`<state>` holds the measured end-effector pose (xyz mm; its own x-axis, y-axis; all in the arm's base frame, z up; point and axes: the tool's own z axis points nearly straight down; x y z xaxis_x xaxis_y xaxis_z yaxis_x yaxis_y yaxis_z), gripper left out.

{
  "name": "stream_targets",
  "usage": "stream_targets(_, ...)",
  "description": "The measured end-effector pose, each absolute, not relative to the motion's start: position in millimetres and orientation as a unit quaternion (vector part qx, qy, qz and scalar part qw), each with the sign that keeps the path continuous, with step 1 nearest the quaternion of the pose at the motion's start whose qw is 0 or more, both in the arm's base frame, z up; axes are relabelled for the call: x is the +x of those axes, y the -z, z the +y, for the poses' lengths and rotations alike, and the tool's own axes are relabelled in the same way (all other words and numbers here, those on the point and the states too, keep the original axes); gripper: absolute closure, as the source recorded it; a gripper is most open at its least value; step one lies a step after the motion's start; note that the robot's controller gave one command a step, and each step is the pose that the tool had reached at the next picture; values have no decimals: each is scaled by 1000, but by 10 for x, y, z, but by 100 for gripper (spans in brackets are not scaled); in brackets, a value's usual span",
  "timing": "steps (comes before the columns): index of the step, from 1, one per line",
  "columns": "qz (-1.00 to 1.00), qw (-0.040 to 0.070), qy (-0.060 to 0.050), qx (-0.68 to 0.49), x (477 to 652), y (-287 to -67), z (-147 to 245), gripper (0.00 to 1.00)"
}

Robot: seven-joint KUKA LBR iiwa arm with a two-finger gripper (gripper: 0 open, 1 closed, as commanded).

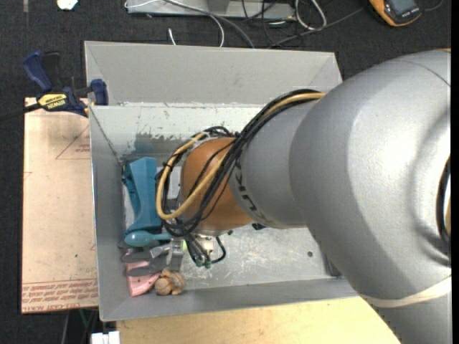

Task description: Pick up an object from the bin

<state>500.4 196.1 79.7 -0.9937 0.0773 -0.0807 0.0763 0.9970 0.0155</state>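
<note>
My gripper (176,254) pokes out from under the orange wrist cover, low in the bin's near left corner. Just in front of it lies a small brown lumpy thing (170,284), with a pink piece (139,286) to its left against the bin's front wall. A grey-pink flat tool (138,266) lies left of the gripper, close beside it. Behind that, a teal plastic thing (142,201) with a wide foot rests along the left wall. Whether the gripper touches any of them is hidden by the wrist.
The arm and its cables cover the bin's middle and right side. A strip of scuffed bare floor shows to the gripper's right, along the front wall. The left and front walls stand close to the gripper.
</note>
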Motion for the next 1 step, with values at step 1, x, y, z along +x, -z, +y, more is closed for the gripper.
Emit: stream_targets(1,999,33,-3,43,4986,-917,1951,100)
